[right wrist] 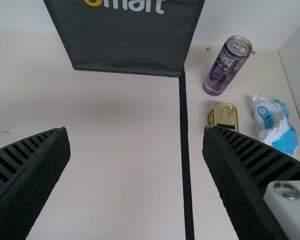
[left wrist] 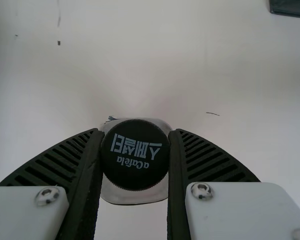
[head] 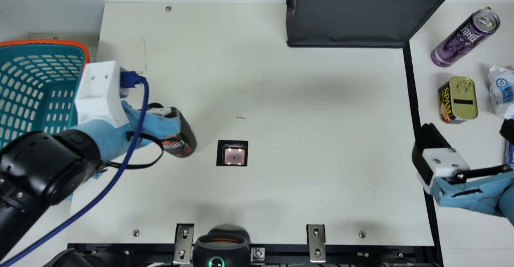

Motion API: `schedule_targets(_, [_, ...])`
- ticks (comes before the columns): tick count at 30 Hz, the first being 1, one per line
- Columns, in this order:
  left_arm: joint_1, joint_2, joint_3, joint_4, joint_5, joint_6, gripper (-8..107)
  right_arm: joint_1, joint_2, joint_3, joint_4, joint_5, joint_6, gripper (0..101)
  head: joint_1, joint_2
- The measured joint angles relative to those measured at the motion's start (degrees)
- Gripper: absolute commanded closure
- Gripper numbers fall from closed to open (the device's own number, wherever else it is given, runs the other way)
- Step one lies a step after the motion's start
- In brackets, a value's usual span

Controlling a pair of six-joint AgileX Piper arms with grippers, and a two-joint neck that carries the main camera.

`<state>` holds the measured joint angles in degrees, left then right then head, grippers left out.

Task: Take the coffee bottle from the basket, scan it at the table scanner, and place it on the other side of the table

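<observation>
fingers of the left gripper [head: 160,124] pinch the coffee bottle [head: 185,136] at its capped end; those of the right gripper [head: 467,129] are spread wide. yellow and white lettering crosses the dark bag [head: 349,22]. the bottle is between the basket [head: 83,50] and the lit scanner window [head: 234,156], its side label in the main view. white letters mark the purple can [head: 461,42], yellow ones the tin [head: 464,98]; the left wrist view gives pale print on the bottle's black cap [left wrist: 135,172].

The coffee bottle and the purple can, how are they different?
The coffee bottle is dark with a black cap; the purple can has a silver top. The left gripper holds the bottle, but the can stands by itself. Both are taller than wide.
</observation>
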<state>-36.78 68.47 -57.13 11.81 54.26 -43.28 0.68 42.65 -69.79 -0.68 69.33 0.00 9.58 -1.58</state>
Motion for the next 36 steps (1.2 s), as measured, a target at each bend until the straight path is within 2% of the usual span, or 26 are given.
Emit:
schedule_targets(13, [-11.78,1.42,-3.26,3.49,3.29,-9.09,107,0.00,0.00,0.00,0.00,0.00,0.00,6,0.00,-0.09])
schedule_targets(36, [-28.02,3.43,-4.56,8.60,6.87,-20.28,107,0.00,0.00,0.00,0.00,0.00,0.00,6,0.00,0.00])
